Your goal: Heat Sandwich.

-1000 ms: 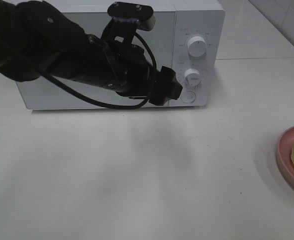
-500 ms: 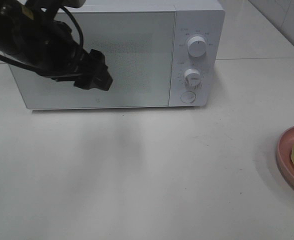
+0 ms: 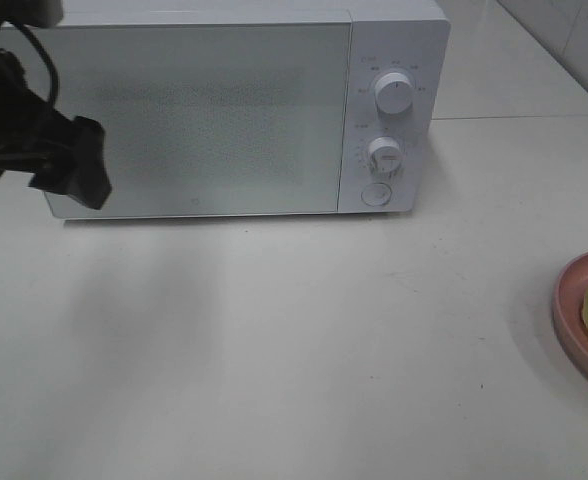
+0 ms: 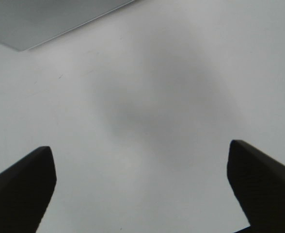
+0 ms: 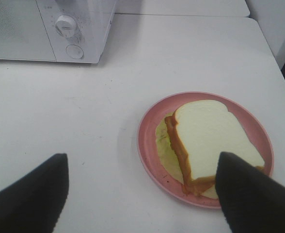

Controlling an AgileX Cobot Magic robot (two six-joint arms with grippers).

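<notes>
The sandwich point(image 5: 211, 141) lies on the pink plate point(image 5: 150, 145) at the right edge of the tabletop point(image 3: 304, 340), well apart from the closed white microwave point(image 3: 234, 110). The left end effector point(image 4: 141, 187) hangs by the microwave's left end, fingers apart, empty. The right end effector point(image 5: 142, 194) hovers near the plate, fingers apart, holding nothing.
</notes>
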